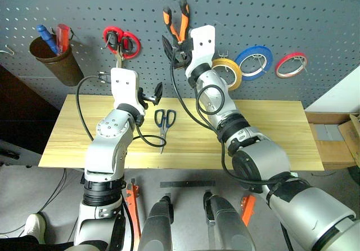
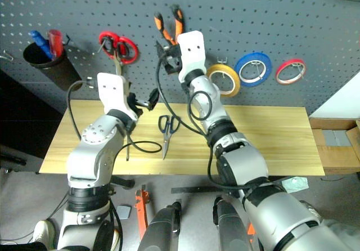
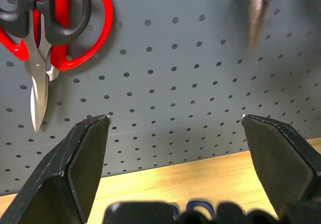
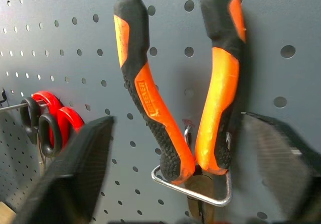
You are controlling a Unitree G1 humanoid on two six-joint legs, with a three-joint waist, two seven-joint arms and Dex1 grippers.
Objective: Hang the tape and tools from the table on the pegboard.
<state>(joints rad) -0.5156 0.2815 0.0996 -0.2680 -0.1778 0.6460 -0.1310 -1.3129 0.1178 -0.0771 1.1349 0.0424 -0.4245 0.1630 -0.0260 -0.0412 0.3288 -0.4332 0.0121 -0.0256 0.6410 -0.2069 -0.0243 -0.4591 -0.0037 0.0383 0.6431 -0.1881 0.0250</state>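
Right now the pliers (image 4: 200,98) hang head-down in a wire hook (image 4: 193,186) on the pegboard (image 1: 270,14), orange-and-black handles up, and the right gripper (image 4: 175,169) stands spread wide to either side of them, its fingers (image 4: 75,174) released and gripping nothing. The chief danger is in pulling back: the fingers flank the handles closely, so a retreat that drifts sideways or upward could catch a handle and lift the pliers out of the hook (the loop looks shallow, so little would be needed). A straight backing away from the board seems the safest line.

The yellow tape (image 1: 229,71) already hangs on the pegboard just beside the right forearm, so a swing of that arm toward it could knock it loose too.

Still on the desk (image 1: 270,127) lie the dark-handled scissors (image 1: 164,121), flat, blades toward the near edge, between the two arms. The left gripper (image 3: 175,128) hovers above the desk with fingers (image 3: 75,158) apart and empty, facing the board near the red-handled scissors (image 3: 55,28) hanging there. A black cable (image 1: 149,139) from the left arm loops down beside the scissors and might drag them during a reach. Flat scissors also give thin purchase, so a pinch could slip. I cannot make out the screwdriver on the desk.
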